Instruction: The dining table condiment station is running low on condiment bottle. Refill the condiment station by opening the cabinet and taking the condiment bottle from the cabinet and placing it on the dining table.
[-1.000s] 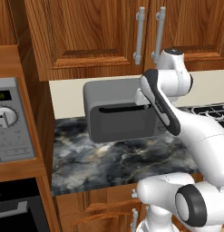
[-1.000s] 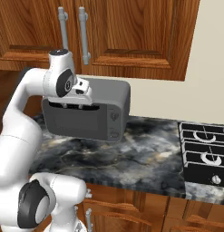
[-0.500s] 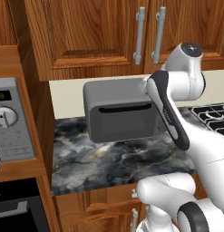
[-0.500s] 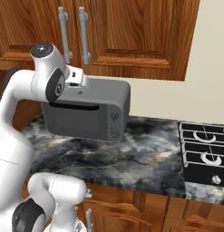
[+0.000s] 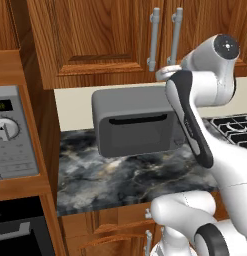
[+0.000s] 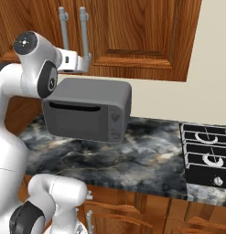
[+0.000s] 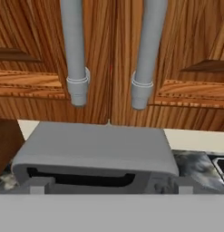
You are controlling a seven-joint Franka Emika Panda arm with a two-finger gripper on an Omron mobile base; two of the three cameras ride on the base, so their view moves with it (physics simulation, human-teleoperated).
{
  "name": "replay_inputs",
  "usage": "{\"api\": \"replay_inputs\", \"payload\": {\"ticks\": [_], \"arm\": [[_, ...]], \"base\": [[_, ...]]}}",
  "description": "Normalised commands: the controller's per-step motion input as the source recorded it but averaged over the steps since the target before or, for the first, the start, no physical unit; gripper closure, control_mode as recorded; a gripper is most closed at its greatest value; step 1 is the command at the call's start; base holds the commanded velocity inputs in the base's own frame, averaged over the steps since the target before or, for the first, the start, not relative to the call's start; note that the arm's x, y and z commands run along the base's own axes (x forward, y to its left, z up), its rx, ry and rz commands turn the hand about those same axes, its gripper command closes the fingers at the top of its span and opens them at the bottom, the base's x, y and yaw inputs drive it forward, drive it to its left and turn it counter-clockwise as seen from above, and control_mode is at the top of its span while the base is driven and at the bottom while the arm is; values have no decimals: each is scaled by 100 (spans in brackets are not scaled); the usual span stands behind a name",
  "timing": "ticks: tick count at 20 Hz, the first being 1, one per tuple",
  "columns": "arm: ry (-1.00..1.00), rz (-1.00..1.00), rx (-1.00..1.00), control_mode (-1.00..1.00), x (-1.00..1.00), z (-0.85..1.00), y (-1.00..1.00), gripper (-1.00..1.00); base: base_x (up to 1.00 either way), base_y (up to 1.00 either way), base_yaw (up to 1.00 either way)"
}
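A: Reddish-brown wooden wall cabinet (image 5: 105, 40) fills the background above the marbled stone worktop (image 6: 132, 155), its doors shut. What changed?

B: Arm has risen; the end effector (image 6: 87, 61) now sits just before the two silver bar handles (image 7: 145, 54), grey toaster oven (image 5: 137, 122) below it.

A: Grip?

B: Spread wide, empty. Bottle presumably inside, unseen.

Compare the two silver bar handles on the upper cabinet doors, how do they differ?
The left handle sits on the left door; the right handle on the right door. In the hand view the left handle hangs straighter, while the right handle leans and ends lower. Both are silver vertical bars flanking the closed seam.
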Motion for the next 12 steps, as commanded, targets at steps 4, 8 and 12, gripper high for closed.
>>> {"api": "replay_inputs", "payload": {"ticks": [4,8,12], "arm": [[-12,-3,0,-100,0,72,-5,-100],[-2,-1,0,-100,7,57,-8,-100],[0,-1,6,-100,12,29,-30,-100]], "base": [[0,0,0],[0,0,0],[0,0,0]]}}
